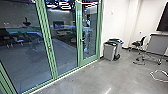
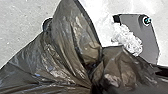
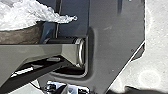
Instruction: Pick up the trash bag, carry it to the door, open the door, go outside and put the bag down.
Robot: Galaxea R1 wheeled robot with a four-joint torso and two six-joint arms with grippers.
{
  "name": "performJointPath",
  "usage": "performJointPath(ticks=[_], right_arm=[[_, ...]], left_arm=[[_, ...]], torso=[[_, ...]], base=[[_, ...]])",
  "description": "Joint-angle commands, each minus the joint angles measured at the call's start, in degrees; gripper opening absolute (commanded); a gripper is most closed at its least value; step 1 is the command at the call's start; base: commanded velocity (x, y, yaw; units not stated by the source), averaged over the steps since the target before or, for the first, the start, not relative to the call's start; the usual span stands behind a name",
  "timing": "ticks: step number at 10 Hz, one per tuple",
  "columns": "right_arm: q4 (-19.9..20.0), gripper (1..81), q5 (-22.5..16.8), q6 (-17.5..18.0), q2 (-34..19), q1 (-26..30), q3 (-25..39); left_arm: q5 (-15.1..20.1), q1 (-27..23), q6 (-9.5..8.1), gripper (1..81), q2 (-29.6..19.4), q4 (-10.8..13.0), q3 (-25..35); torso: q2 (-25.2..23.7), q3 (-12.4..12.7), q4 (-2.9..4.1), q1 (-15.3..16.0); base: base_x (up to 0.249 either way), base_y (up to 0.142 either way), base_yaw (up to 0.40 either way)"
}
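**Dark trash bag (image 2: 62, 50) crowding right up against the left wrist camera**

So the bag is bunching into shiny folds, pinching in at one spot, with pale floor showing behind it. Honestly can't tell if the left gripper is opening or closing on anything, and same deal with the right gripper.

Going big to small: a glass wall (image 1: 62, 46) with green frames is running along the left of the head view, and gray floor (image 1: 100, 77) is stretching out beside it. White wall (image 1: 112, 22) is meeting the glass past the door (image 1: 88, 61), which is sitting shut in its green frame. Over on the right, a gray desk (image 1: 157, 46) is standing below a black screen (image 1: 163, 18). Two gray bins (image 1: 109, 51) are huddling near the door, one showing green on top. An office chair (image 1: 138, 43) is facing the wall area by the desk. Crumpled white plastic (image 2: 128, 41) is poking out beside the bag, and a little handle (image 1: 82, 40) is sticking off the door.
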Motion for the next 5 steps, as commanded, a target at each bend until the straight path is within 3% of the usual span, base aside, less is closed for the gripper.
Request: performJointPath(ticks=[1, 5], right_arm=[[-0.3, 81.1, -3.5, 0.0, 0.2, 2.6, 0.1], [-0.3, 81.1, -3.5, 0.0, 0.2, 2.6, 0.1]], left_arm=[[4.2, -3.1, 0.39, 1.0, -0.1, -0.1, -0.1], [4.2, -3.1, 0.47, 1.0, -0.1, -0.1, -0.1]], torso=[[0.0, 0.0, 0.00, 0.0], [0.0, 0.0, 0.00, 0.0]], base=[[0.162, 0.000, 0.000], [0.166, -0.075, 0.000]])
